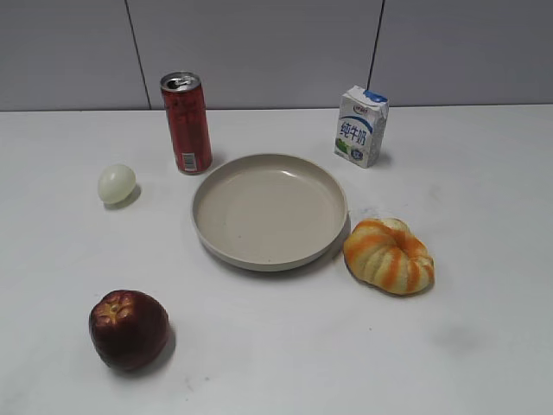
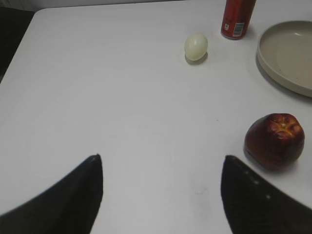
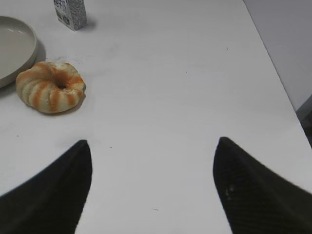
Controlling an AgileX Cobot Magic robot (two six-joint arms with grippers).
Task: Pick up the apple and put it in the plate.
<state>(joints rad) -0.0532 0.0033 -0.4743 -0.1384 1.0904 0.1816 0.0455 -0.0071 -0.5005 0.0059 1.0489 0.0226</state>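
Note:
The dark red apple (image 1: 129,328) sits on the white table at the front left; it also shows in the left wrist view (image 2: 274,141), to the right of my left gripper. The beige plate (image 1: 212,233) lies empty at the table's middle, its edge showing in the left wrist view (image 2: 273,63) and the right wrist view (image 3: 27,58). My left gripper (image 2: 162,161) is open and empty above bare table, left of the apple. My right gripper (image 3: 153,144) is open and empty above bare table on the right side. Neither gripper shows in the exterior view.
A red can (image 1: 187,123) stands behind the plate's left. A pale egg (image 1: 117,183) lies at the left. A small milk carton (image 1: 361,126) stands at the back right. An orange-and-cream ribbed pumpkin-like thing (image 1: 389,256) lies right of the plate. The table's right edge (image 3: 280,83) is near.

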